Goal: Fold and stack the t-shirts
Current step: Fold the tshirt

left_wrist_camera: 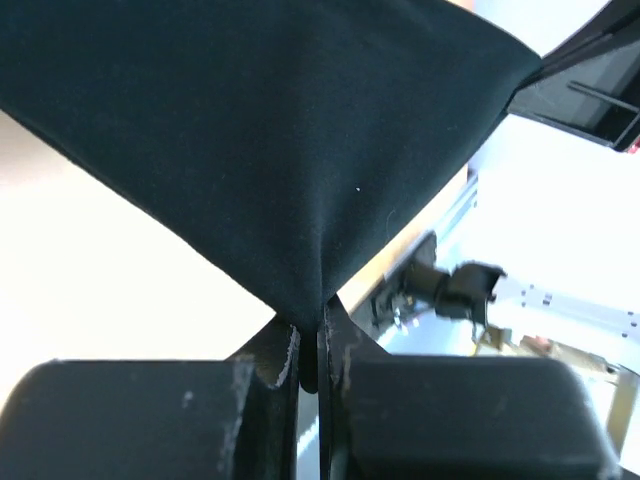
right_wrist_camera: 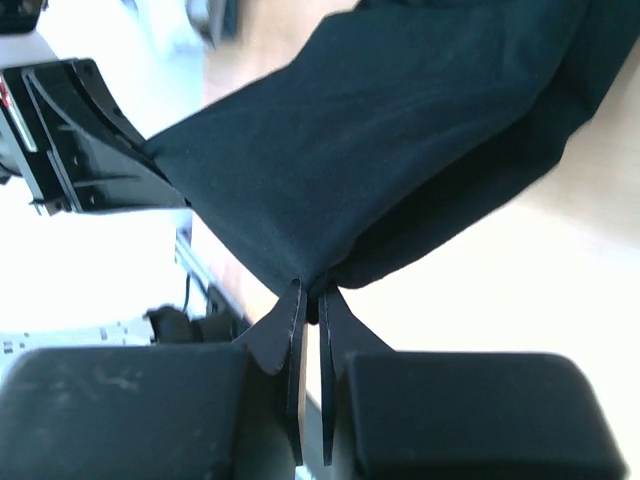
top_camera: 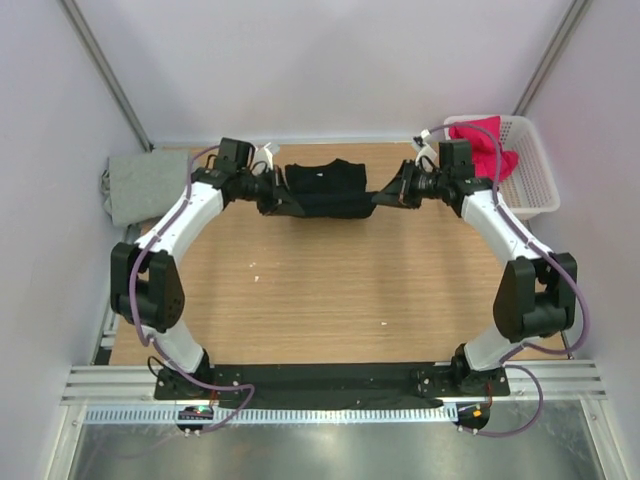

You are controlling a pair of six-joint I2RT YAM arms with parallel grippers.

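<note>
The black t-shirt (top_camera: 325,188) hangs stretched between my two grippers at the far middle of the table, a small white mark on top. My left gripper (top_camera: 268,193) is shut on its left corner; the left wrist view shows the cloth (left_wrist_camera: 270,150) pinched between the fingertips (left_wrist_camera: 312,325). My right gripper (top_camera: 385,193) is shut on its right corner; the right wrist view shows the cloth (right_wrist_camera: 380,140) pinched there (right_wrist_camera: 312,300). A grey t-shirt (top_camera: 143,185) lies folded at the far left. A magenta-red t-shirt (top_camera: 488,143) lies in the basket.
A white plastic mesh basket (top_camera: 528,170) stands at the far right corner. The wooden table (top_camera: 320,300) runs from the shirts to the arm bases. Walls close in the left, back and right sides.
</note>
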